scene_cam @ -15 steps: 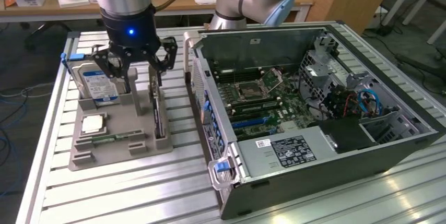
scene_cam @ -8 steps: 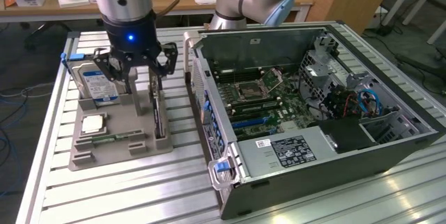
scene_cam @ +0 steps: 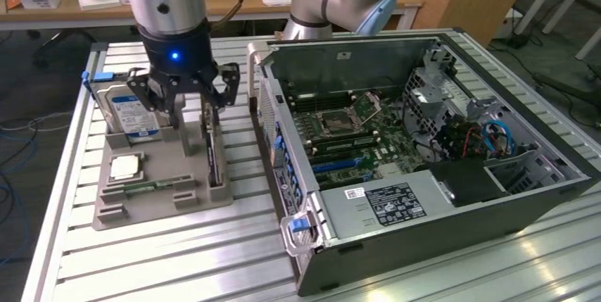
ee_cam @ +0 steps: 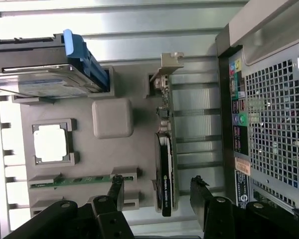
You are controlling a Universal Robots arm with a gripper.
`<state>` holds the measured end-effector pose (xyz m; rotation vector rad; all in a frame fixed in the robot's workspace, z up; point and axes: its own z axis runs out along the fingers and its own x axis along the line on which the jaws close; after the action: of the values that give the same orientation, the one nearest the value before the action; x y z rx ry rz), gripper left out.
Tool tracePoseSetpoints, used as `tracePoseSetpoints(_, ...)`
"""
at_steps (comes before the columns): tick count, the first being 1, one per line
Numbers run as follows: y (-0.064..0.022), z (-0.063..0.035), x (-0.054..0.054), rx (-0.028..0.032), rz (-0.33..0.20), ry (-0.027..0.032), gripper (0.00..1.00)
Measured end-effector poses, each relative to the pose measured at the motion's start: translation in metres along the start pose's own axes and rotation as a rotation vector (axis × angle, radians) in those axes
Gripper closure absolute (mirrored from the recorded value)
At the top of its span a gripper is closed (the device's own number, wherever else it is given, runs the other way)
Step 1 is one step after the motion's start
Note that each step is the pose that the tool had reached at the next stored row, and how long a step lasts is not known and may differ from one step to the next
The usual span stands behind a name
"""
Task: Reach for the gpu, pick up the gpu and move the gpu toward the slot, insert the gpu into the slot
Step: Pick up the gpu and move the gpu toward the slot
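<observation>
Dark graphics card stands on edge at holder edge nearest computer case: likely light, stiff, fragile; grip flat faces mid-length. Tool wide open, straddling card, empty.

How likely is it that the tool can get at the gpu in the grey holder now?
Probably yes: the open tool hangs just over the gpu, straddling its upper edge, and nothing stands between them.

Lab: open PC case, slatted aluminium bench, desk behind.
</observation>
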<state>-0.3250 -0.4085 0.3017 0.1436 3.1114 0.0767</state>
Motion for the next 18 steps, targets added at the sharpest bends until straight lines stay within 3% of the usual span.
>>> tracePoseSetpoints(7, -0.0018, 0.0104, -0.007, 0.0003, 0.006, 0.0006, 0.35)
tracePoseSetpoints(18, -0.0067, 0.0299, -0.008, 0.0006, 0.01, 0.0025, 0.35)
